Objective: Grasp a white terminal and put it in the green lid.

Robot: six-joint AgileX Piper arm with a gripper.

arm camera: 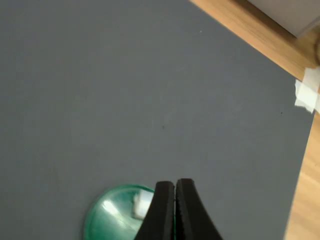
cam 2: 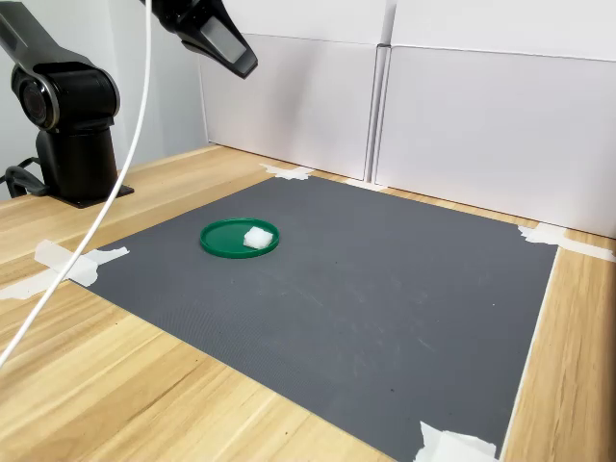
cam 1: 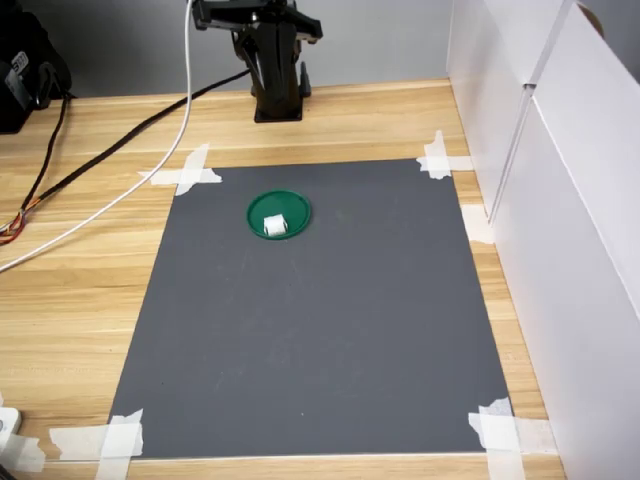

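In the first exterior view the green lid [cam 1: 279, 215] lies on the grey mat [cam 1: 330, 330], the white terminal [cam 1: 274, 225] resting inside it; the end effector itself is at the top of the frame. In the wrist view the end effector [arm camera: 175, 192] hangs with its two black fingers pressed together, holding nothing; lid and terminal [arm camera: 141, 205] sit below it, partly hidden behind the fingers. In the second exterior view the end effector [cam 2: 245, 65] hovers high above the tabletop [cam 2: 144, 385]; the lid [cam 2: 240, 239] with its terminal [cam 2: 257, 236] lies well beneath it.

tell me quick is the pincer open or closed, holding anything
Pincer: closed, holding nothing; the white terminal lies in the green lid.
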